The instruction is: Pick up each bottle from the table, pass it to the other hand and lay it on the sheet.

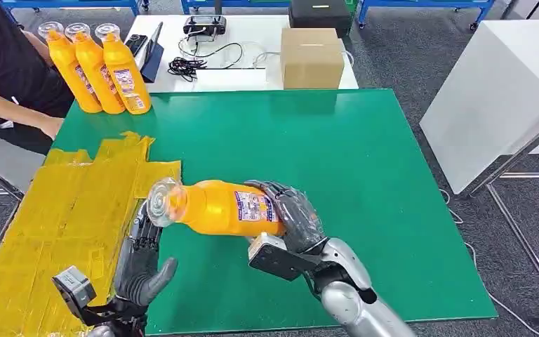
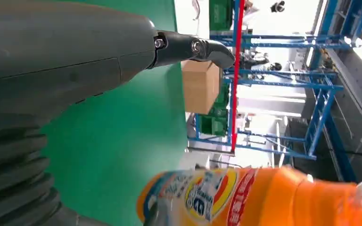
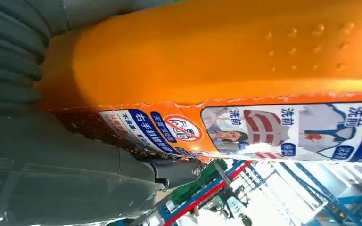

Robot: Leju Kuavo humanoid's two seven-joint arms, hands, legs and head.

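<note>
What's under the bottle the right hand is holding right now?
The bottle is held sideways by the right hand above the green table. The open left hand sits below its cap end, beside the yellow sheet. The table directly beneath the bottle is hidden.

Even overhead light is falling across the green worktop [image 1: 365, 175], leaving only soft, faint shadows under the orange bottle [image 1: 217, 208] and the right hand [image 1: 291, 217]. Its clear cap is catching a pale glint. In the left wrist view, daylight is blowing out the background beyond the blue racks [image 2: 320, 94] to near white, while the left hand [image 2: 66, 52] is looming large and soft. In the right wrist view the bottle's label is smearing slightly, and the background is glaring white.
</note>
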